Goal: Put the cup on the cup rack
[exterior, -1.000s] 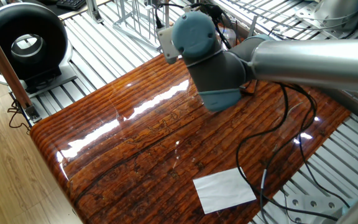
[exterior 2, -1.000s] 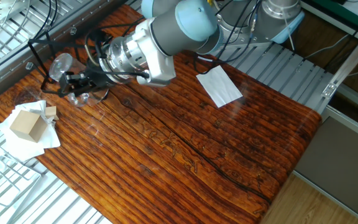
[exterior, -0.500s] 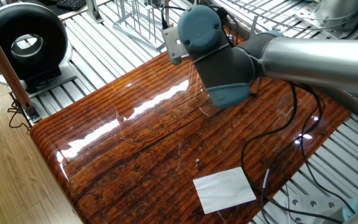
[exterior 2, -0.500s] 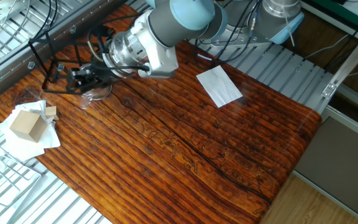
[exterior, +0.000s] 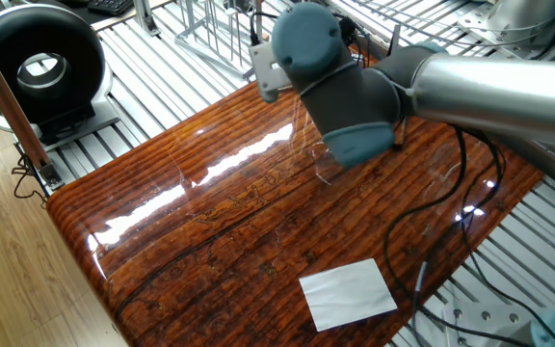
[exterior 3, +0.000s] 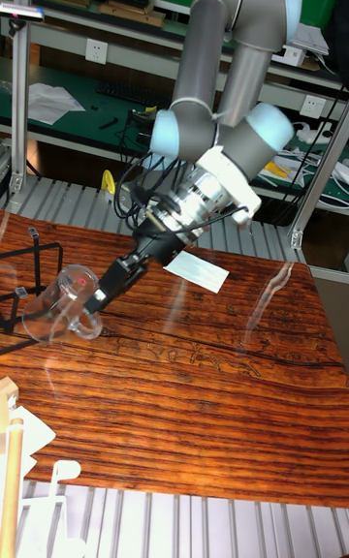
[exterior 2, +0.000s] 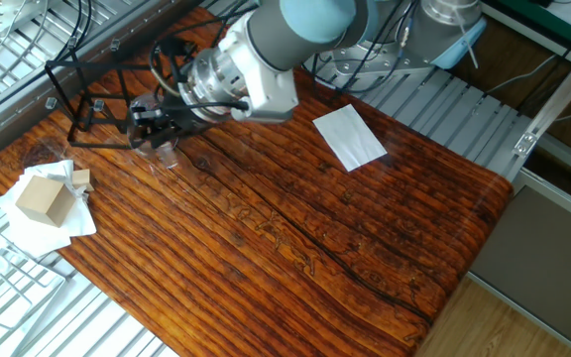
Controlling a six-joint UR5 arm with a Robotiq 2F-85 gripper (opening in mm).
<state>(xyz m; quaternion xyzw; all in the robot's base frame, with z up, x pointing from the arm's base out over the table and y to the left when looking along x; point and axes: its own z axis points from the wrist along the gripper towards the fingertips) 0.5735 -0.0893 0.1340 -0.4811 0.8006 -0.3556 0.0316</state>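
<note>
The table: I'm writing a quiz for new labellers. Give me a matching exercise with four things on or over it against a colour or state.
Things:
1. cup
2. cup rack
3. paper sheet
4. block

Descriptions:
A. black thin wire
B. white, lying flat on the wood
C. tan, resting on crumpled white paper
D. clear, tilted, held by the gripper

Pairs: 1-D, 2-A, 3-B, 4-C
</note>
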